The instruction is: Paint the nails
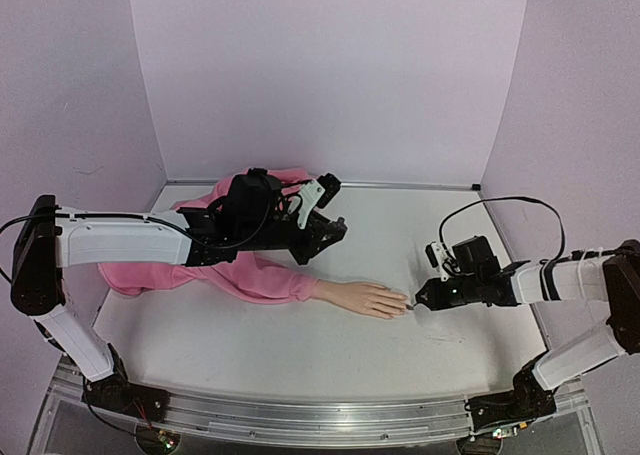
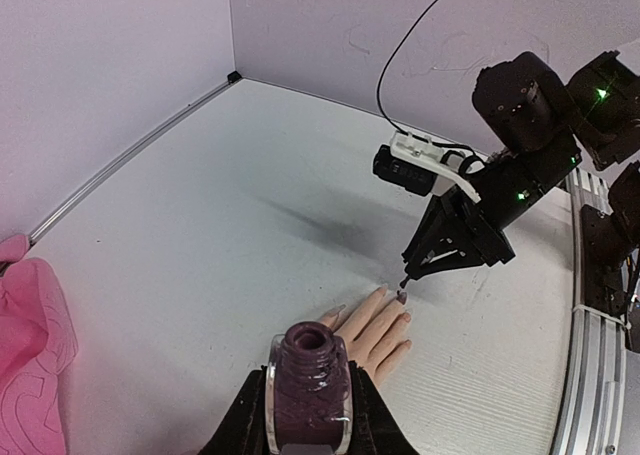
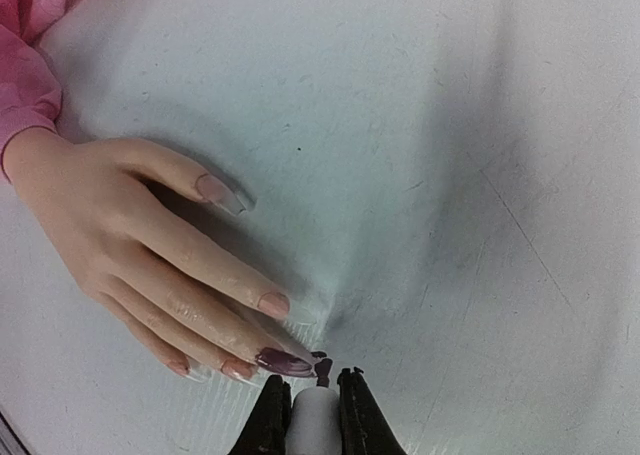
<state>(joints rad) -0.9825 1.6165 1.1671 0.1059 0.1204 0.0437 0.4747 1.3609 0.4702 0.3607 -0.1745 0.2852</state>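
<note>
A pale mannequin hand (image 1: 368, 298) with a pink sleeve (image 1: 250, 275) lies palm down on the table. In the right wrist view its middle nail (image 3: 284, 361) is dark purple; the index nail (image 3: 273, 303), thumb nail (image 3: 215, 189) and ring nail (image 3: 238, 371) are skin-toned. My right gripper (image 3: 312, 387) is shut on the white brush cap (image 3: 314, 415), and the brush tip (image 3: 322, 367) sits at the end of the lacquered nail. My left gripper (image 2: 308, 400) is shut on the open dark polish bottle (image 2: 308, 385), held above the table behind the hand.
The pink sleeve bunches under my left arm at the back left. Purple walls (image 1: 330, 65) close in the table on three sides. A metal rail (image 1: 300, 415) runs along the near edge. A black cable (image 1: 500, 207) loops above my right arm.
</note>
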